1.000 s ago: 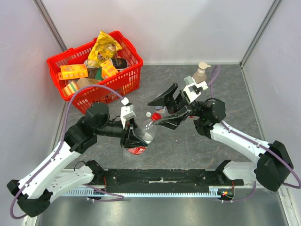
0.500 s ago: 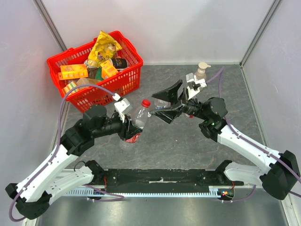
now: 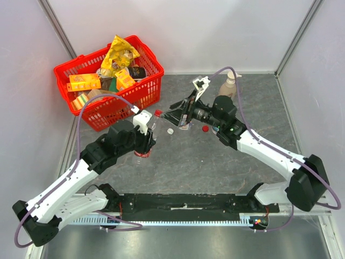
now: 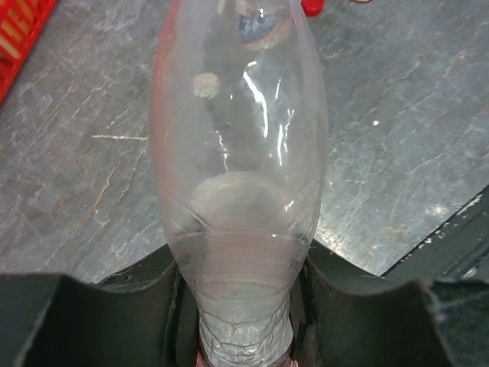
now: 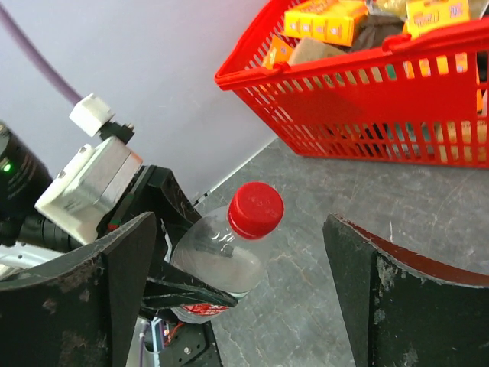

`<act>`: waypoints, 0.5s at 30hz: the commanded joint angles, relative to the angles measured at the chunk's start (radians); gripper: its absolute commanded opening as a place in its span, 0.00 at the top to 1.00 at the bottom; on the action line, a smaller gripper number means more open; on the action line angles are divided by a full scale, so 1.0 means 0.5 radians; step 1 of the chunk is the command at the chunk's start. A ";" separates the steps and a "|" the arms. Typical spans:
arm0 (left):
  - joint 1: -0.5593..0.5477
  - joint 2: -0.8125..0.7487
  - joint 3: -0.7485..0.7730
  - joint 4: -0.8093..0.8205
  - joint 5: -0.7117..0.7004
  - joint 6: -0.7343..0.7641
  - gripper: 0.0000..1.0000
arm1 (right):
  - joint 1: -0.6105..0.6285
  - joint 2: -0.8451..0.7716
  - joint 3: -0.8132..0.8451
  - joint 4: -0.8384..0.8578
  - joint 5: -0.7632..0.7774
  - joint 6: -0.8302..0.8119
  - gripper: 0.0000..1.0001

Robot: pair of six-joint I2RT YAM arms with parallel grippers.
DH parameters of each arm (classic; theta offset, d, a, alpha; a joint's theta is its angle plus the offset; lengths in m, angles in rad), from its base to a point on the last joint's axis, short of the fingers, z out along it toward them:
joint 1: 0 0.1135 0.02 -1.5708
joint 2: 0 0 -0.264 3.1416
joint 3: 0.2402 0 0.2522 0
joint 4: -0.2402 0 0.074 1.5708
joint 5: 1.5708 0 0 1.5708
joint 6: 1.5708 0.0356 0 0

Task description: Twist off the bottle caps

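Note:
My left gripper (image 3: pixel 144 142) is shut on the lower body of a clear bottle (image 3: pixel 150 129) and holds it tilted above the table. The bottle's red cap (image 3: pixel 158 113) is on its neck. In the left wrist view the bottle (image 4: pixel 238 153) fills the space between the fingers (image 4: pixel 153 275). My right gripper (image 3: pixel 177 117) is open and faces the cap from the right. In the right wrist view the cap (image 5: pixel 256 209) sits ahead of and between my spread right gripper (image 5: pixel 241 252), untouched. A loose white cap (image 3: pixel 170 130) and a loose red cap (image 3: pixel 205 128) lie on the table. Another clear bottle (image 3: pixel 185 125) shows partly under the right gripper.
A red basket (image 3: pixel 141 94) full of packets stands at the back left, and also shows in the right wrist view (image 5: pixel 367 99). A beige pump soap bottle (image 3: pixel 228 84) stands at the back right. Grey walls close in the table on three sides.
The left arm has carried the bottle back and to the left, away from the near edge. The right gripper has followed to the back left and turned, staying open.

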 commanded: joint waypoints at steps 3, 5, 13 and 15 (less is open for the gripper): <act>-0.006 0.018 -0.033 0.009 -0.160 0.020 0.94 | -0.007 0.196 0.215 -0.106 -0.041 0.159 0.09; -0.006 0.018 -0.039 0.009 -0.172 0.023 0.94 | -0.001 0.251 0.245 -0.106 -0.078 0.187 0.13; -0.006 0.039 -0.058 0.005 -0.179 0.041 0.94 | 0.009 0.392 0.307 -0.070 -0.143 0.307 0.28; -0.006 0.039 -0.058 0.005 -0.163 0.041 0.94 | 0.006 0.423 0.307 -0.033 -0.155 0.343 0.32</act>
